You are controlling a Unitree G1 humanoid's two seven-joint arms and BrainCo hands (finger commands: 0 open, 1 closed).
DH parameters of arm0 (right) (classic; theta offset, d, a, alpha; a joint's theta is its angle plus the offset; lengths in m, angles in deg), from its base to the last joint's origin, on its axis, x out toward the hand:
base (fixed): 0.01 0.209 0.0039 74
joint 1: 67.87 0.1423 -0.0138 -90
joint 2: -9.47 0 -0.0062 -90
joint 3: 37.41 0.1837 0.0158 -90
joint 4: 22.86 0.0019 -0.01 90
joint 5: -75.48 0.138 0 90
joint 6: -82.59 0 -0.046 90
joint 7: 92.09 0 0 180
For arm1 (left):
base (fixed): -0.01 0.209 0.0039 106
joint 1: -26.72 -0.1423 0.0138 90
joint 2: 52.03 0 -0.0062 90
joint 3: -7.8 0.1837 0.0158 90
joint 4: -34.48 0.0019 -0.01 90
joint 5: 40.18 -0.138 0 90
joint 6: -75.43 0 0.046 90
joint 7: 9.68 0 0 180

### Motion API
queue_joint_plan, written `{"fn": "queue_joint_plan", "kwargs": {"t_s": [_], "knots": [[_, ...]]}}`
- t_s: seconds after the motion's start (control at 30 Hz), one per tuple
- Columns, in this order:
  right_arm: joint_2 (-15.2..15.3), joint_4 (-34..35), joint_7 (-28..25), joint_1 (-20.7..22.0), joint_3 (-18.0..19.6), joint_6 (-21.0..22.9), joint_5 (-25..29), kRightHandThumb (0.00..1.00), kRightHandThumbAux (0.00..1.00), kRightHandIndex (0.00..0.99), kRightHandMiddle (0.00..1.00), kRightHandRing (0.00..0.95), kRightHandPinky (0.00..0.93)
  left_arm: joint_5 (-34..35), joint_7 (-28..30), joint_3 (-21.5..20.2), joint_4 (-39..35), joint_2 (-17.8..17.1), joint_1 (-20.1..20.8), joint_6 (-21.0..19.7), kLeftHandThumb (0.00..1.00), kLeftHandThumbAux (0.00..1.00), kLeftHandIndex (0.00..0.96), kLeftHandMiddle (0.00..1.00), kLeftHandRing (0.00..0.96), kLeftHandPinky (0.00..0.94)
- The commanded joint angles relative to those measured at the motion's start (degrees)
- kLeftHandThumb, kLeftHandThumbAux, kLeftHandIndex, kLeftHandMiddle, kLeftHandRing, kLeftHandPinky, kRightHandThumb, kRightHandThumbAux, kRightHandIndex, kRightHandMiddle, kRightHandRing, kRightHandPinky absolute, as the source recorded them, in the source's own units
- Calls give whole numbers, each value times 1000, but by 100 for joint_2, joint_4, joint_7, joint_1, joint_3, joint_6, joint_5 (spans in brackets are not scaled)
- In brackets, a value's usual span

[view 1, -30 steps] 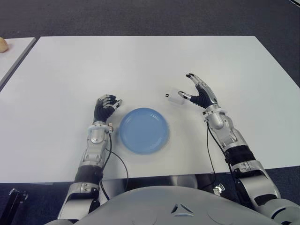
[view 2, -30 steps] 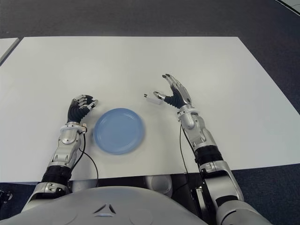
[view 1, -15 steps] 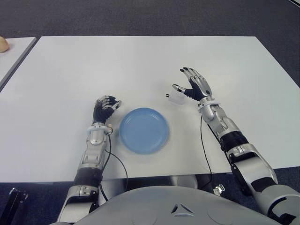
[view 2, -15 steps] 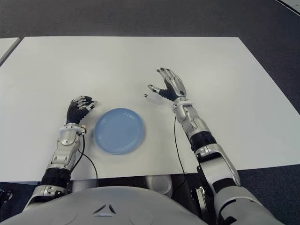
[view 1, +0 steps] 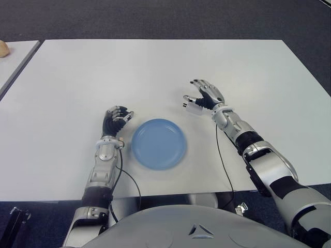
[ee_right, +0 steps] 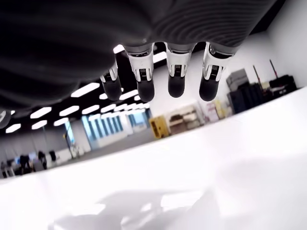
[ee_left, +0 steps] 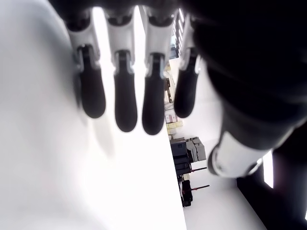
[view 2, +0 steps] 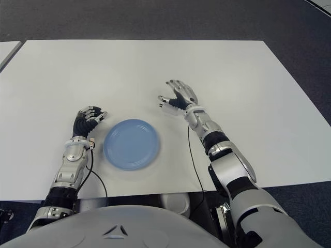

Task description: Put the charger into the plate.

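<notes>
A small white charger (view 1: 193, 109) lies on the white table (view 1: 155, 67), its prongs pointing toward my left. Right of centre, my right hand (view 1: 193, 91) hovers palm-down over the charger with fingers spread; the thumb reaches past the charger's far side, and the fingers close on nothing. The round blue plate (view 1: 159, 143) sits empty near the front, left of the charger and nearer to me. My left hand (view 1: 117, 117) shows beside the plate's left edge with its fingers curled and nothing in them. The right wrist view shows straight fingers (ee_right: 145, 85) above the table.
Another white table's corner (view 1: 13, 64) shows at the far left, with a small tan object (view 1: 3, 49) on it. Dark carpet (view 1: 165, 18) lies beyond the table's far edge.
My right hand has swung left and turned slightly over the charger. The charger, the plate and my left hand have stayed in place.
</notes>
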Motion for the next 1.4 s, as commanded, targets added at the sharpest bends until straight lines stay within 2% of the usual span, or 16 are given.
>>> {"fn": "queue_joint_plan", "kwargs": {"t_s": [0.03,0.43,0.9,1.03,1.23,1.4], "knots": [[-66,-301,-228,73,-196,-53,-41,478,132,0,0,0,0,-37,-32,-15,-2,18,-140,-113,705,724,422,483,480,468],[-20,-445,-948,98,-536,77,-72,525,146,0,0,0,0,-16,-14,-29,-60,22,-164,-98,706,724,422,487,485,476],[126,-484,-1293,-112,-874,160,-143,533,122,0,0,0,0,19,29,-25,-114,16,-166,-115,705,725,422,485,484,473],[377,55,-1688,-307,-945,352,-154,537,119,0,0,0,0,34,42,-25,-152,15,-172,-119,704,725,423,487,485,476],[893,1766,-2581,-1019,-872,1310,-188,561,113,0,0,0,0,45,61,-37,-114,-12,-142,-130,703,724,424,493,489,479],[919,2265,-2748,-1277,-806,1982,-267,583,111,0,0,0,0,71,66,-53,-65,-18,-118,-101,703,723,424,493,487,474]]}}
